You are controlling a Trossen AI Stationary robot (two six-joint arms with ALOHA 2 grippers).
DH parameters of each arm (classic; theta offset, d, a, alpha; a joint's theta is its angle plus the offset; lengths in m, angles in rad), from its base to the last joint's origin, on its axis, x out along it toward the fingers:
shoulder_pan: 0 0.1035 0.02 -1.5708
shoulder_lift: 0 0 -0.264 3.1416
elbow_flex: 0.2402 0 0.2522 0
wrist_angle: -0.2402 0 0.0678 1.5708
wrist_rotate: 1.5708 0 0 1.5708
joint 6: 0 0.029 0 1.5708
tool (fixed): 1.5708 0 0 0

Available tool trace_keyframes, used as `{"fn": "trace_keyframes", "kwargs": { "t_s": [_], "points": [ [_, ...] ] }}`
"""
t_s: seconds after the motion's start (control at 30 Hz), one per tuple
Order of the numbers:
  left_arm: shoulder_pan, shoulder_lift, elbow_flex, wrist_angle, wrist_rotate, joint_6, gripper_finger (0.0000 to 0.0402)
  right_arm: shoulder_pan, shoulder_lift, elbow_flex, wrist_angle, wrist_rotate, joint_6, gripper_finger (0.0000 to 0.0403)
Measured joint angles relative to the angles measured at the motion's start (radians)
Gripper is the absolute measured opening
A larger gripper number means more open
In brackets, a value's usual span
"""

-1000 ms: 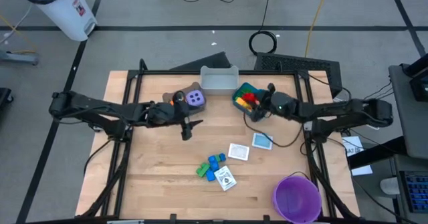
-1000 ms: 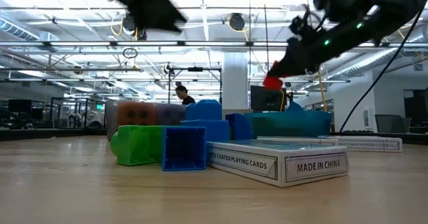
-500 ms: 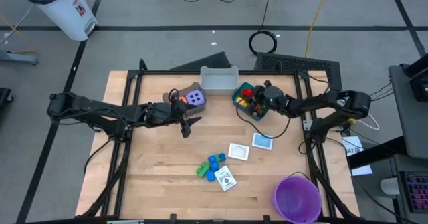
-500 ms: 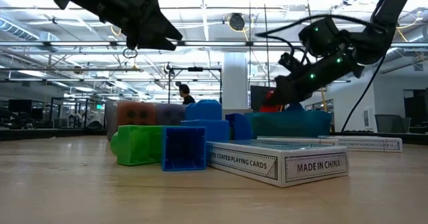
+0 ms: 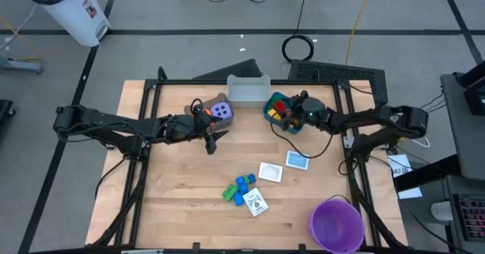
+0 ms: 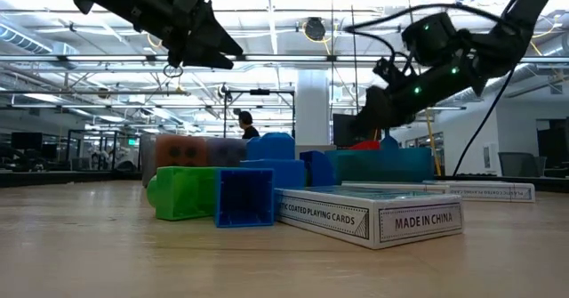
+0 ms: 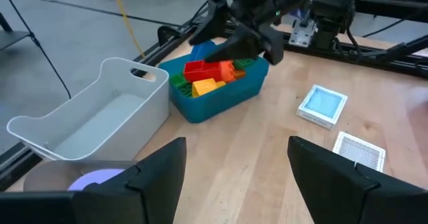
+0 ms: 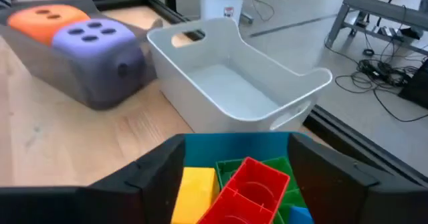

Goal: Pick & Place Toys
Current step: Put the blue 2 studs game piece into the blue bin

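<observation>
1. A red brick lies on top of the yellow and green bricks heaped in the blue bin. Judging by how it perches, it could tip over the rim if nudged.
2. The right gripper hangs just above that bin, fingers spread with nothing between them. If it dips as it leaves, a finger could drag the heap or shove the bin toward the grey bin beside it.
3. The remaining loose bricks and white cards lie well apart from the blue bin, toward the table's near edge. A sloppy approach there could scatter the cluster.
4. The left gripper hovers on the far side of the grey bin from the blue bin, near the purple die, fingers apart and empty. Both arms reaching for the cluster together might collide.
</observation>
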Motion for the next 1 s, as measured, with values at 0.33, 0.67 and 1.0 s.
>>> {"fn": "trace_keyframes", "kwargs": {
  "t_s": [0.33,0.67,1.0],
  "points": [
    [-0.001,0.0,0.0,-0.001,0.002,-0.025,0.0269,0.132,-0.335,0.001,-0.25,-0.077,0.031,0.0293],
    [-0.002,0.0,0.0,-0.001,0.004,-0.03,0.0269,0.243,-0.46,0.001,-0.383,-0.075,0.058,0.0279],
    [-0.002,0.0,0.0,0.0,0.004,-0.056,0.0269,0.282,-0.458,0.001,-0.385,-0.076,0.056,0.0279]
  ]
}}
